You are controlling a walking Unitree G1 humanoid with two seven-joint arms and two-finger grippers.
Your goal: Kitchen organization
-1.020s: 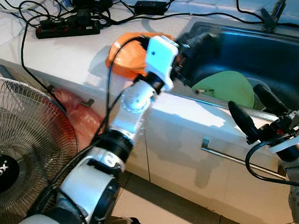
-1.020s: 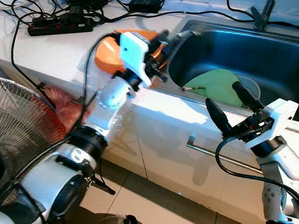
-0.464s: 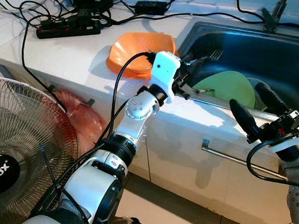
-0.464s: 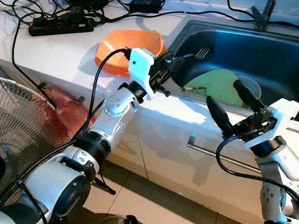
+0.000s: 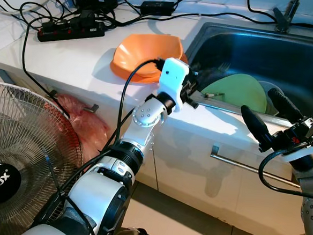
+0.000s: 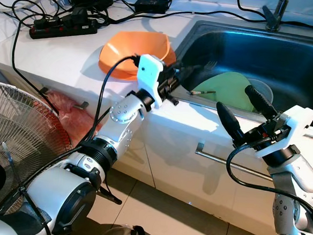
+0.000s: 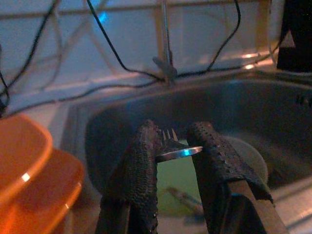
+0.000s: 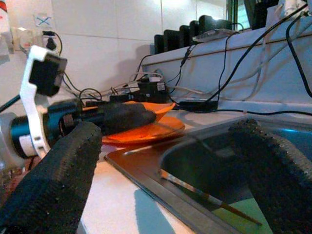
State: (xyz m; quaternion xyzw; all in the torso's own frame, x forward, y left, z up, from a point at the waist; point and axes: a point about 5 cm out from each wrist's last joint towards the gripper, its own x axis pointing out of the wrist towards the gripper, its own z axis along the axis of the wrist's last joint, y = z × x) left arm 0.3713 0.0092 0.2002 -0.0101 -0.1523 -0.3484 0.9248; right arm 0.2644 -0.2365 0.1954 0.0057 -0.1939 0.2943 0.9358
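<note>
So far, one utensil is in hand: the left gripper (image 7: 174, 148) pinches a metal fork (image 7: 171, 146) crosswise between its two fingers, tines pointing away from the wrist, poised just over the near left corner of the sink (image 5: 290, 51). Beyond and below those fingertips lies a green plate (image 5: 243, 91) in the basin, with a thin utensil (image 6: 203, 92) resting on its near edge and what looks like a clear container (image 5: 271, 89) at the plate's far side. Behind the left gripper's wrist, on the counter (image 5: 69, 57), sit stacked orange bowls (image 5: 145, 55). The right gripper (image 5: 269, 116) hovers with fingers spread wide and nothing between them, in front of the sink's front rim, the plate just ahead of its tips. By my reading the organizing is at an early stage: the fork is lifted but not yet put away, and the plate, the thin utensil and the container remain in the basin.
</note>
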